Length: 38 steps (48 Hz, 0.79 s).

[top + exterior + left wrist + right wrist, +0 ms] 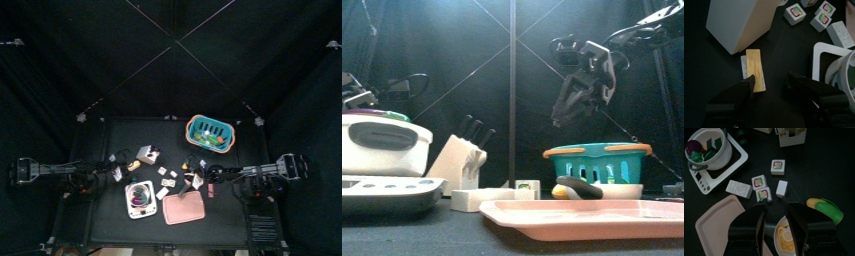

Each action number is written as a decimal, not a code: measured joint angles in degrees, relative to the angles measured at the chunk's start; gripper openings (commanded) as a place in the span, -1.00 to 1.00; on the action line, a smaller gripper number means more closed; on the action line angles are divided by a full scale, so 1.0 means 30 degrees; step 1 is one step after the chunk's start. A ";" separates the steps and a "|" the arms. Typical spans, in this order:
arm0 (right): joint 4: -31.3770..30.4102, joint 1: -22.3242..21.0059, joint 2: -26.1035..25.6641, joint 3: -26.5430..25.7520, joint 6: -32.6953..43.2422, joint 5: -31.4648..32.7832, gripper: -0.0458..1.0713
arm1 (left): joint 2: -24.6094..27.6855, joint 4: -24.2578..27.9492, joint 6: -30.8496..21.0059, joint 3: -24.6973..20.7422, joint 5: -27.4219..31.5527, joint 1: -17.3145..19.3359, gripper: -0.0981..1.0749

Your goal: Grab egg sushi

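The egg sushi [755, 70], a small yellow bar with a whitish side, lies on the black table beside the white knife block [741, 22]. My left gripper [771, 80] hovers over it with its jaws open. The sushi's near end sits against the tip of one jaw, and nothing is held. In the top view the left gripper [123, 165] is at the table's left side. My right gripper [776, 210] hangs open above the table's right half and holds nothing. A pale-yellow piece on a white dish [784, 237] shows below it.
Several sushi-roll cubes [759, 180] and a grey block [739, 187] lie mid-table. A pot on a white stove [724, 168] stands front left, a pink tray [183, 208] at the front, a teal basket [210, 130] at the back right. A green-and-yellow item [824, 209] lies nearby.
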 measured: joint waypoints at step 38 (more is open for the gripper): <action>-0.0586 -0.0703 -0.0645 0.0703 -0.0029 -0.1934 0.34 | 0.4629 0.1201 0.0000 -0.2314 0.1377 0.0791 0.67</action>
